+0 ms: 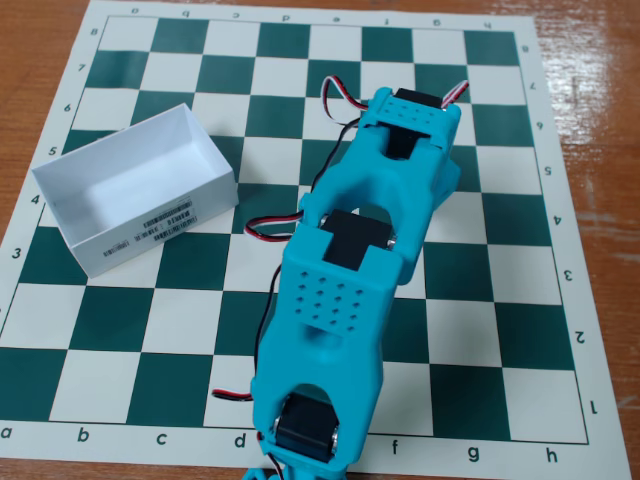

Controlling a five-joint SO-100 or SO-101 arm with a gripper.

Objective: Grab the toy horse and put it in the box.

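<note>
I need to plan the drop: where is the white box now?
In the fixed view, the box stands on the chessboard's left side, left of the arm, open top empty.

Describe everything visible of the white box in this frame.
The box is a white rectangular open-top container that looks like thin cardboard. It sits upright on the chessboard mat at the left of the fixed view, turned at an angle to the squares. Its inside looks empty; no toy is seen in it. A barcode label runs along the long side facing the camera. Only the mat touches it; the turquoise arm stands apart to its right.
</note>
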